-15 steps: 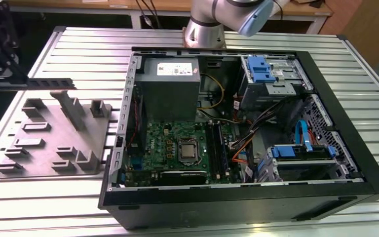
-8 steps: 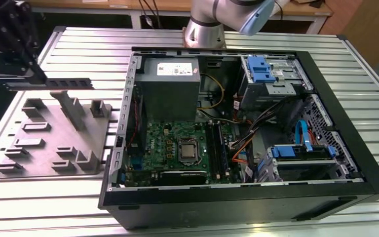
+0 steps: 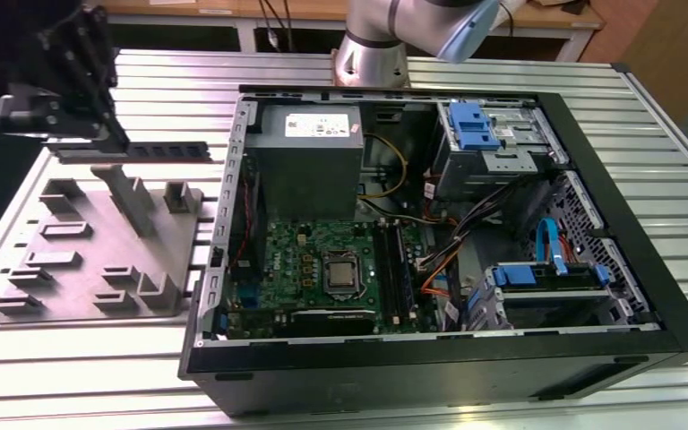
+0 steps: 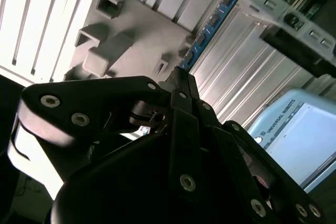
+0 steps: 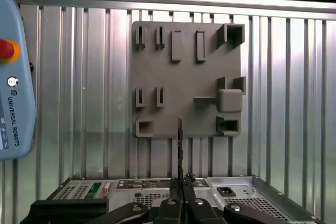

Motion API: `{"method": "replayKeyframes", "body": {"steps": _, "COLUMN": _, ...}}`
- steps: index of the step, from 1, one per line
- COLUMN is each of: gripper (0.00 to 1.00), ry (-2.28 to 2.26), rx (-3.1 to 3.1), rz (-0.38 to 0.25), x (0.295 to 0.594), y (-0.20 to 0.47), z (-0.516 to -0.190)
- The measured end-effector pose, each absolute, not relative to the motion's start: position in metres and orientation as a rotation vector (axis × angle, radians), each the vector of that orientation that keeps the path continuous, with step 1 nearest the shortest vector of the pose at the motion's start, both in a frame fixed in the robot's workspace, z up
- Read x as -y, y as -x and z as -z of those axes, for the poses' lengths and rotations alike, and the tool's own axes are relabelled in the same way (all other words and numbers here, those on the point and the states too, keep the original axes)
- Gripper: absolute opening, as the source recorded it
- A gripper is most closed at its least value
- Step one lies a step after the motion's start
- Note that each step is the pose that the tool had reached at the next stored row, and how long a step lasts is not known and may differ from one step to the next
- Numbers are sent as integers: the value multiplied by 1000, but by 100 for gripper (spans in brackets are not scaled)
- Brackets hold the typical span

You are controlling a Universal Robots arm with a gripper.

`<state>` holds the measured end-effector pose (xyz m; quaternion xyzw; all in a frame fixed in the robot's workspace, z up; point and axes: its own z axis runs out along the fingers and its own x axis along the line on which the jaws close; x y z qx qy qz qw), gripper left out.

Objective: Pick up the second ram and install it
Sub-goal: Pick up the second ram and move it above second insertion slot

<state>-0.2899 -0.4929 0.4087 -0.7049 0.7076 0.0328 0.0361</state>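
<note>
One second ram [image 3: 167,150] clamped in tool [image 3: 115,141], above grey tray [image 3: 75,269].

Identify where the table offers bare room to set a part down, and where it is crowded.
Bare ribbed table lies between the grey fixture tray and the near edge, and in the far strip beyond the computer case, beside the arm's base. Inside the case is crowded: cables, drive cages, motherboard. The gripper holds the second ram near the tray.

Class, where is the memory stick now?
The memory stick is at the exterior view's left, clamped in the tool over the grey tray's edge, beside the computer case.
</note>
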Motion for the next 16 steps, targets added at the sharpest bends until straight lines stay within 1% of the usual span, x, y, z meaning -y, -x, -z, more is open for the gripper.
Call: {"method": "replayKeyframes", "body": {"steps": 16, "gripper": 8, "ry": 2165, "rx": -2173, "rz": -101, "x": 493, "y": 217, "z": -408}}
